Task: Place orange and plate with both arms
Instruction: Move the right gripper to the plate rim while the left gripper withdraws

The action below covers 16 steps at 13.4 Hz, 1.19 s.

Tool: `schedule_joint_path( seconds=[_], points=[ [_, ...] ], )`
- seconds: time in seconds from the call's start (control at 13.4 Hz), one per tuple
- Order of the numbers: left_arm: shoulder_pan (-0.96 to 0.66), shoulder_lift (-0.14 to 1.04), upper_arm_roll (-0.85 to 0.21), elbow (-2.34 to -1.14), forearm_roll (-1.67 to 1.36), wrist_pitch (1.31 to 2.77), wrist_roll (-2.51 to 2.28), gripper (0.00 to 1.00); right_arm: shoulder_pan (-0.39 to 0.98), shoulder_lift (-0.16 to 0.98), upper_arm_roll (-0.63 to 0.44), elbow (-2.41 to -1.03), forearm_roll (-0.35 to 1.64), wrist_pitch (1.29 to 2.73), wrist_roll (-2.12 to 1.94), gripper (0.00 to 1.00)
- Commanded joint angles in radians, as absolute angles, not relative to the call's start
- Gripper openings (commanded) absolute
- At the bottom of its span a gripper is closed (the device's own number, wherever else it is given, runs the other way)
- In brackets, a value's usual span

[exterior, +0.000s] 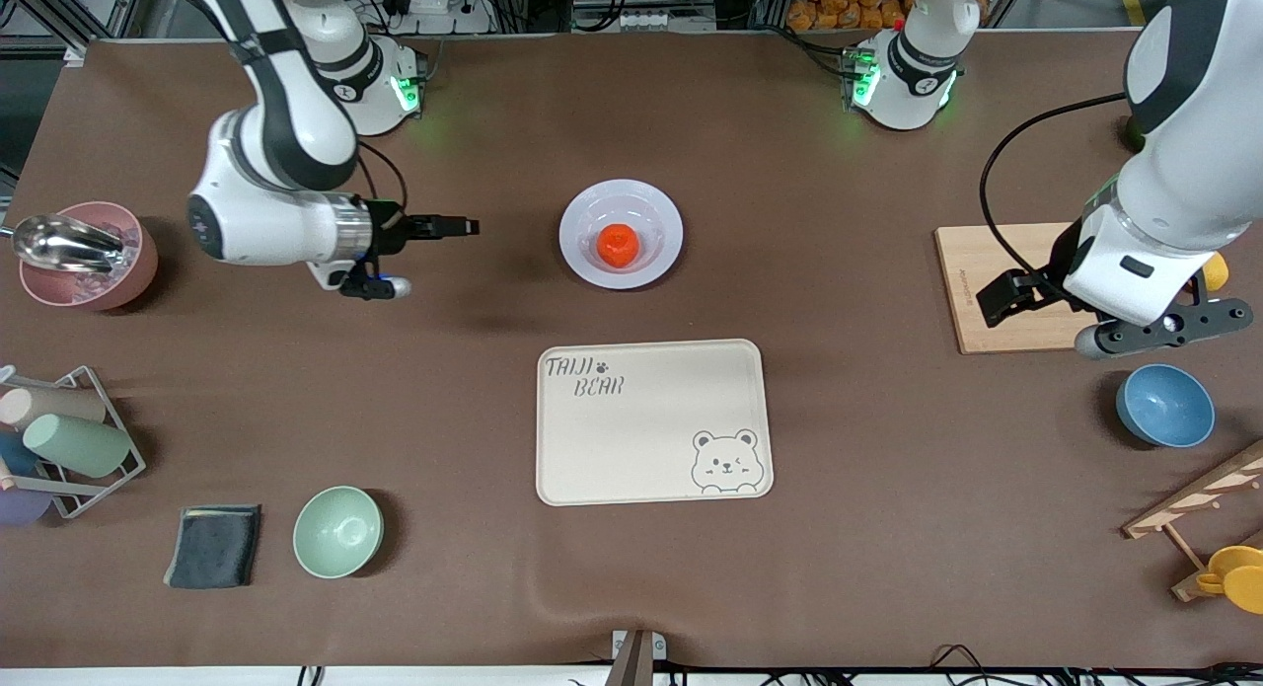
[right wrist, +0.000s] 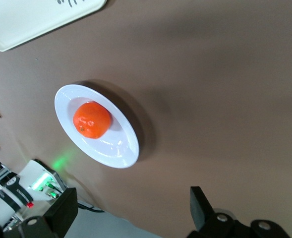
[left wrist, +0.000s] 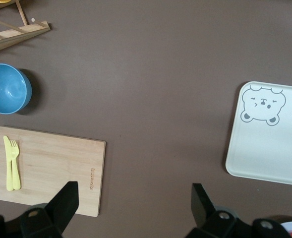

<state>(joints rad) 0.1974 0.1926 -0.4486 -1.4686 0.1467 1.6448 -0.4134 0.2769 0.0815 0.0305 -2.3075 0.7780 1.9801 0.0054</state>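
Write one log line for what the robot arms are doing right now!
orange: on plate | left end effector: open, over cutting board | right end effector: open, empty, beside plate | tray: bare

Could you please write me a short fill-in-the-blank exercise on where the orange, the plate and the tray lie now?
1. The orange lies on the ____.
2. The plate lies ____ from the front camera than the bear-print tray.
3. The yellow fork lies on the wooden ____.
4. Both the left tool and the right tool stand ____.

Missing words: plate; farther; board; open
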Motion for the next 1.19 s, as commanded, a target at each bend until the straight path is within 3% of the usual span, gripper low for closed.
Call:
schedule_joint_path(
  seconds=[0.0, 0.15, 0.3, 0.45, 0.89, 1.12],
  points=[
    [0.21, 0.16, -0.465, -1.468, 0.129, 1.611, -0.384, 1.0, 0.336, 0.167, 0.026, -2.316, 0.911, 2.057, -0.002, 1.0],
    [0.2, 0.112, -0.424, -1.485, 0.075, 1.606, -0.327, 1.0, 0.365, 0.21, 0.041, -2.318, 0.998, 2.091, -0.002, 1.0],
    [0.053, 0.089, -0.228, -1.486, 0.046, 1.574, -0.293, 1.0, 0.38, 0.224, 0.07, -2.338, 1.014, 2.15, 0.0, 1.0],
    [-0.003, 0.074, -0.112, -1.491, 0.002, 1.565, -0.22, 1.0, 0.403, 0.23, 0.087, -2.341, 1.09, 2.155, -0.002, 1.0],
    [-0.011, -0.012, -0.083, -1.565, -0.006, 1.565, -0.18, 1.0, 0.422, 0.311, 0.182, -2.365, 1.179, 2.33, -0.044, 1.0],
    [-0.005, -0.026, -0.081, -1.588, 0.001, 1.575, -0.164, 1.0, 0.417, 0.333, 0.189, -2.39, 1.264, 2.333, -0.167, 1.0]
  ],
)
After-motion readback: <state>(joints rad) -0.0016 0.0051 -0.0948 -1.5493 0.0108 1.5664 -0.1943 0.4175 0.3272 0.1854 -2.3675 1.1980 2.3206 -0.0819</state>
